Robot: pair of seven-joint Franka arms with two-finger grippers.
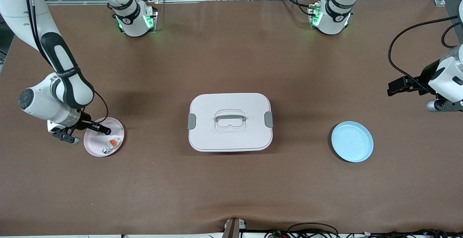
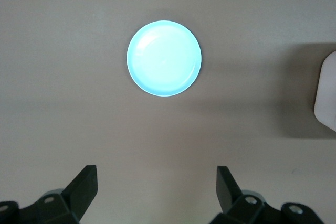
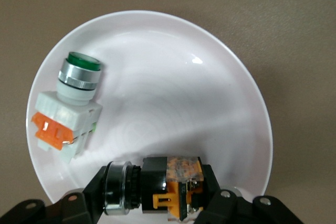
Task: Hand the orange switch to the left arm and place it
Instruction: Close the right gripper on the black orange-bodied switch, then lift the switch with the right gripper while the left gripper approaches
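Front view high across the counter (image 1: 231,194), facing both arm bases, left wrist view looking down from well above the blue plate (image 2: 164,58), shared with front, right wrist view close over pink plate (image 3: 210,93), also shared.

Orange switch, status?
Right gripper shut on orange switch in pink plate. Left gripper open, waiting above blue plate. Box between plates.
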